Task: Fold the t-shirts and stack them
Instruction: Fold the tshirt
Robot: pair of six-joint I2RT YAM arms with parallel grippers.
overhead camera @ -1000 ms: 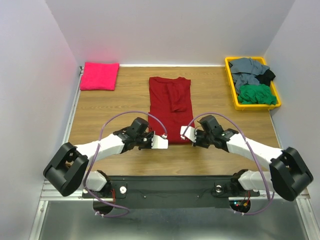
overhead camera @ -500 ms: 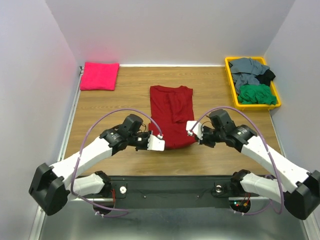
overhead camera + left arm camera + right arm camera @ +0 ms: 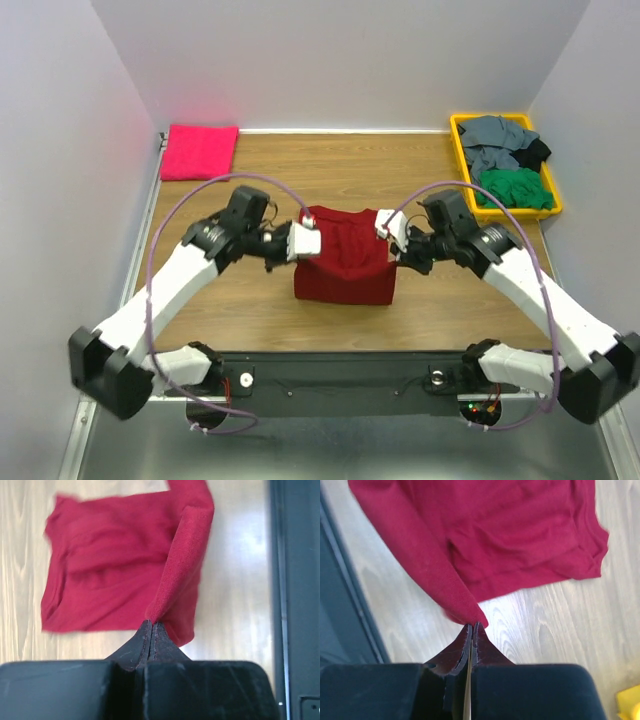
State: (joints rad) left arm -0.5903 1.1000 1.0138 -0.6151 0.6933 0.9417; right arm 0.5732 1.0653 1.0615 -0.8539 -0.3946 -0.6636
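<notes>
1. The left tool (image 3: pixel 151 626) is pinched tight on one corner of the crimson t-shirt (image 3: pixel 345 268), with a thin ridge of fabric rising from between its tips. The right tool (image 3: pixel 471 626) is clamped on the opposite corner in the same way.
2. In the top view both corners are held up at mid-frame. The cloth drapes down from them to the wooden bench (image 3: pixel 430 300), partly doubled over itself.
3. The risk, as I judge it, is that each grip catches only a narrow edge, so a sharp tug could pull a corner free. Uneven travel between the two arms would skew the fold.
4. The wrist views show each pinch up close. The top view shows the folded pink t-shirt (image 3: pixel 199 151) at upper left and the yellow bin (image 3: pixel 462 170) at upper right, which holds the heap of grey, green and black t-shirts (image 3: pixel 505 160).
</notes>
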